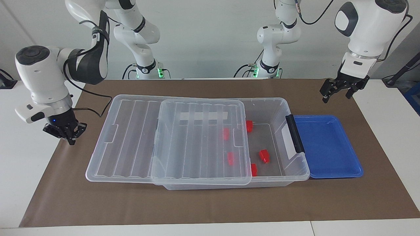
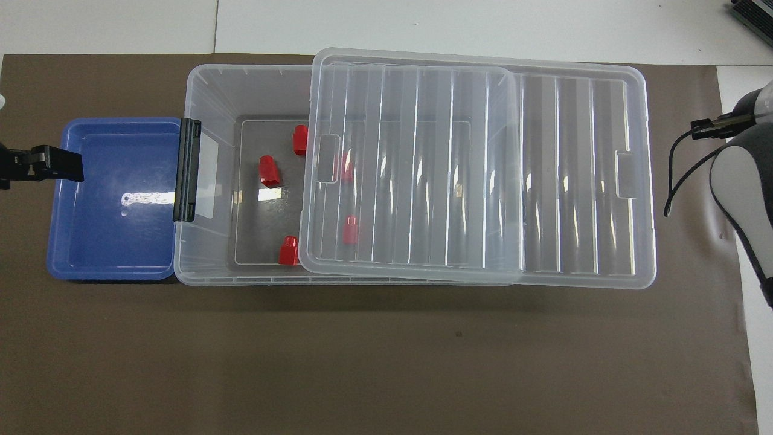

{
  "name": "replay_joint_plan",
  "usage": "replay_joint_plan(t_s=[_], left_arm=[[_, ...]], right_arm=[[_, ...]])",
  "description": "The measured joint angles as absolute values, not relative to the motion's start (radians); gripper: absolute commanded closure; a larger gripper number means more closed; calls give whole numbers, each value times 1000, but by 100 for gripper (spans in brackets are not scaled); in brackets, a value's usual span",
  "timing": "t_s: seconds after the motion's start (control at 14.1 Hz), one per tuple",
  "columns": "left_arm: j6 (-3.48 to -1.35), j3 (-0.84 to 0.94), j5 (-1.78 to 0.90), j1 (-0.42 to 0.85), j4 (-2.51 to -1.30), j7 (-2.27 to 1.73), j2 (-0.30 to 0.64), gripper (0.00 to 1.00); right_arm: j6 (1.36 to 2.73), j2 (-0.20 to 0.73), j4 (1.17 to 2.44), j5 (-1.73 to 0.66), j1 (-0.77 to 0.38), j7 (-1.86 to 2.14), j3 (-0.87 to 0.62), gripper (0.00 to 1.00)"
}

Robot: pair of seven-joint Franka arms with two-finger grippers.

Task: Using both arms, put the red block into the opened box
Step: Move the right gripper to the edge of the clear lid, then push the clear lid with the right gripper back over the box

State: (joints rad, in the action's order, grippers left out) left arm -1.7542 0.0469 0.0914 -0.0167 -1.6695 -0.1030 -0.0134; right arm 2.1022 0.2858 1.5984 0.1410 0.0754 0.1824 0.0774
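The box is a clear bin in the middle of the brown mat. Its ribbed lid is slid toward the right arm's end, so the end by the black handle is uncovered. Several red blocks lie on the box floor, some under the lid. My right gripper is shut and empty, well above the mat's edge beside the lid's end. My left gripper hangs open and empty over the mat by the blue tray; its tip shows over the tray's rim.
A shallow blue tray with nothing in it touches the box's handle end, toward the left arm's end of the table. The right arm's black cable loops close to the lid's corner. White table borders the mat.
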Motion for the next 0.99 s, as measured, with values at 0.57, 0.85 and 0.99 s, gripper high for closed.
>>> replay_joint_plan(t_s=[0.57,0.85,0.99], left_arm=[[-1754,47,91,-17,-1669,-103,-13,0],[-1754,47,91,-17,-1669,-103,-13,0],[-1754,47,91,-17,-1669,-103,-13,0]], right_arm=[[2178,383,1554,-39,86,182,76,100],[2181,389,1543,-111,82,182,71,100],[2181,389,1543,-117,80,182,69,100]])
